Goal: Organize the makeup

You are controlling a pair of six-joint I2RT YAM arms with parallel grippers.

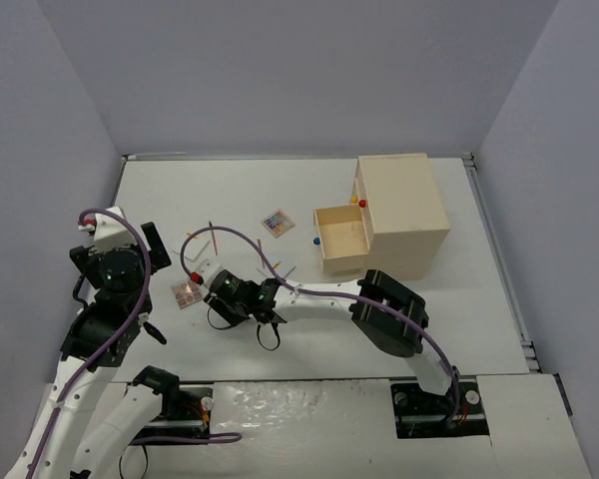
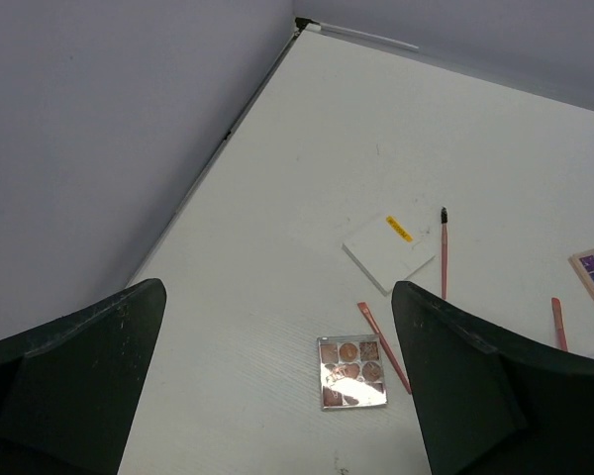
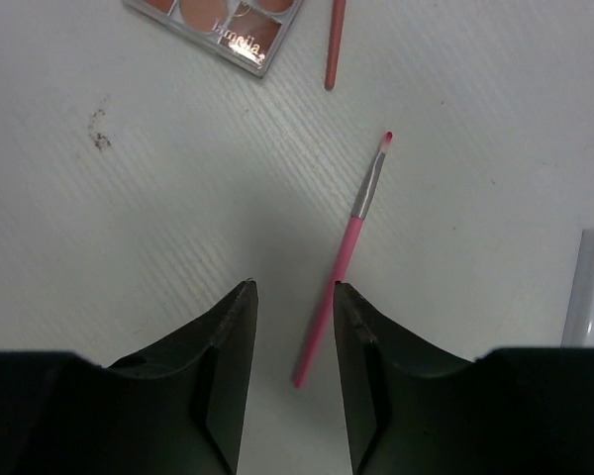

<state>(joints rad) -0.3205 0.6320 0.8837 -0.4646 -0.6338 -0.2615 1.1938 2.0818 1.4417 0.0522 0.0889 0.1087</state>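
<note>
Pink brush [image 3: 361,203] between right claw [image 3: 295,289] fingers, palette [image 3: 228,25] cropped

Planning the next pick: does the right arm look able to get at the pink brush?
Probably yes: the right gripper hangs just over the pink brush, its handle end between the jaws, nothing covering it.

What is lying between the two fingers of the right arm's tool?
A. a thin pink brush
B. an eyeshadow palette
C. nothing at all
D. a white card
A: in the right wrist view, the handle end of the thin pink brush reaches into the gap between the fingers of the right tool.
</note>
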